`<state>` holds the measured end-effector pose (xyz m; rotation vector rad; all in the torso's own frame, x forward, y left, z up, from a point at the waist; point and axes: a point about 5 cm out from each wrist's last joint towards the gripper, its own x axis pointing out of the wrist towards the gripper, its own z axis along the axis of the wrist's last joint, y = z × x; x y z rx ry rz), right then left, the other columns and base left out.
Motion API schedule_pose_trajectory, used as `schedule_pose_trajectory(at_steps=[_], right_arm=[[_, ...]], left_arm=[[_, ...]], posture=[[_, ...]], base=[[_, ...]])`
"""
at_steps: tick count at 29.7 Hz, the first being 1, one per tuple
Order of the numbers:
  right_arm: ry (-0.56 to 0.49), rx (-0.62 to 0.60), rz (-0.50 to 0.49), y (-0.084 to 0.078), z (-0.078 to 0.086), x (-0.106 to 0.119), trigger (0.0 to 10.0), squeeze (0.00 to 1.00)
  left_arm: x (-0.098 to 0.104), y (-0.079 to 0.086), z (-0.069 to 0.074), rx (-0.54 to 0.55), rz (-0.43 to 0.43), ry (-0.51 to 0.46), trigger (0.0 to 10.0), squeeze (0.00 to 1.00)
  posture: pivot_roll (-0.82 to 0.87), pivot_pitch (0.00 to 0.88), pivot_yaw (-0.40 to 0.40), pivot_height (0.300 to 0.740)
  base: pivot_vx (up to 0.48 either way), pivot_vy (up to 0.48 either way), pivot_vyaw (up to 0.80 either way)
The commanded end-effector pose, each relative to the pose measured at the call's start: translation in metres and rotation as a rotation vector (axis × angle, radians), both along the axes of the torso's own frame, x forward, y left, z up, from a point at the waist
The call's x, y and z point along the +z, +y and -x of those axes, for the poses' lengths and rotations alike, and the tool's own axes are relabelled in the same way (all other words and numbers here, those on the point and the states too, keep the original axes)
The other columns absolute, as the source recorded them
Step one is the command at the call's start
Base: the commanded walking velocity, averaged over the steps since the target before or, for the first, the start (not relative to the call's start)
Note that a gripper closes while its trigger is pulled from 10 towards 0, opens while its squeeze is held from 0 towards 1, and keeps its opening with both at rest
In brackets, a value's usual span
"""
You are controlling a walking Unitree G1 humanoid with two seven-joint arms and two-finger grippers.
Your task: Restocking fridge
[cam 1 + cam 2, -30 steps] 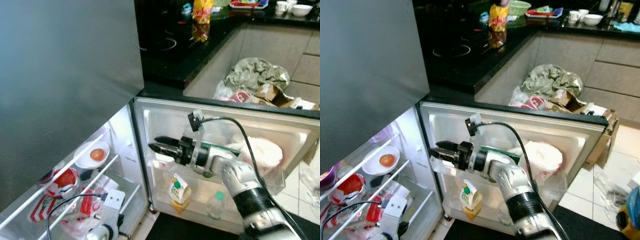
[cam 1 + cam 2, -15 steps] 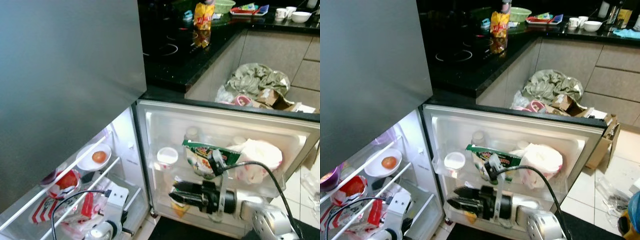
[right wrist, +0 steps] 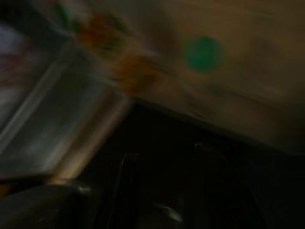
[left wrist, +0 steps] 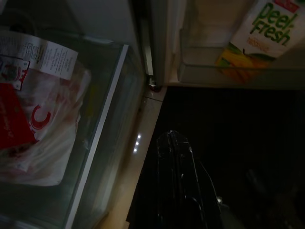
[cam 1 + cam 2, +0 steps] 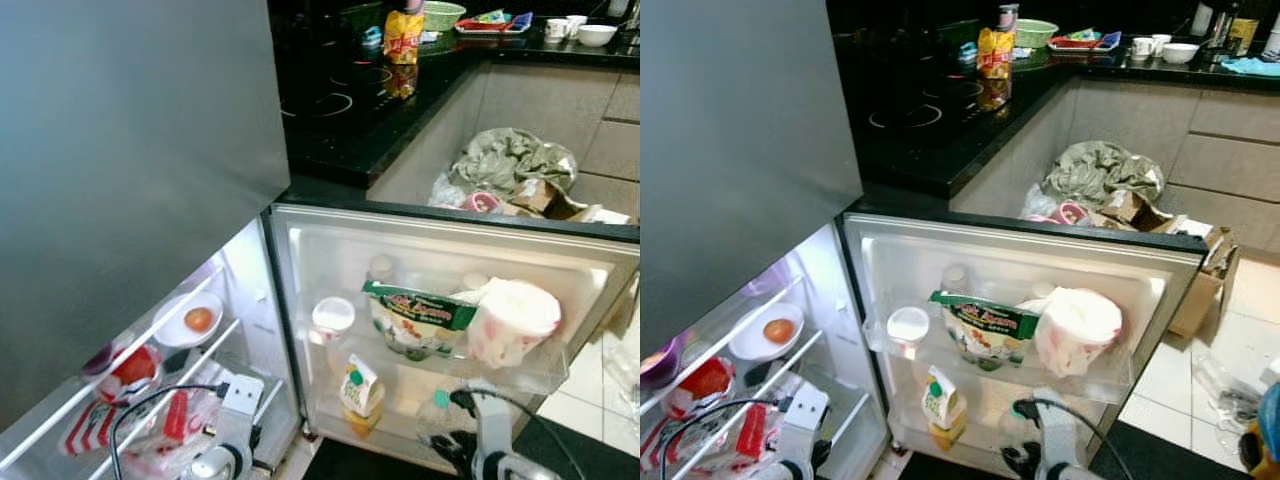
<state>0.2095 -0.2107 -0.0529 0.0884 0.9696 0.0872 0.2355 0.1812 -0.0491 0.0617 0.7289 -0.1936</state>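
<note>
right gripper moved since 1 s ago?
Yes. It was up at the fridge door's upper shelf; now it has dropped below the lower shelf, with the right arm at the frame's bottom edge, to the right of the juice carton.

— What does the robot's own body look like?

— Low on the robot's left, a rounded silver wrist housing carries a small white box-shaped module, and a thin black cable loops out of it.

— And on the right?

— A white upright bracket above a silver cuff, with a thick black cable arching over — while the left wrist view shows long, glossy black fingers.
</note>
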Motion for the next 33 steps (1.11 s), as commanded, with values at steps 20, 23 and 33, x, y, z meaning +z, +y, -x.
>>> schedule_pose_trajectory(at_steps=[20,23,33], right_arm=[[-0.059,-0.191,0.129,-0.015,0.019,-0.017,10.0,0.00],[-0.050,-0.212,0.118,-0.015,0.024,-0.020,10.0,0.00],[0.005,-0.335,0.114,-0.023,0.052,-0.032,10.0,0.00]], left_arm=[[-0.011,-0.004,0.016,0.026,0.006,0.033,10.0,0.00],[-0.010,-0.004,0.015,0.017,0.006,0.033,10.0,0.00],[-0.007,-0.006,0.010,-0.005,0.030,0.027,10.0,0.00]], posture=[[-0.08,0.000,-0.010,0.740],[-0.08,0.000,-0.007,0.740],[-0.11,0.000,0.040,0.740]], base=[[0.000,0.000,0.00],[0.000,0.000,0.00],[0.000,0.000,0.00]])
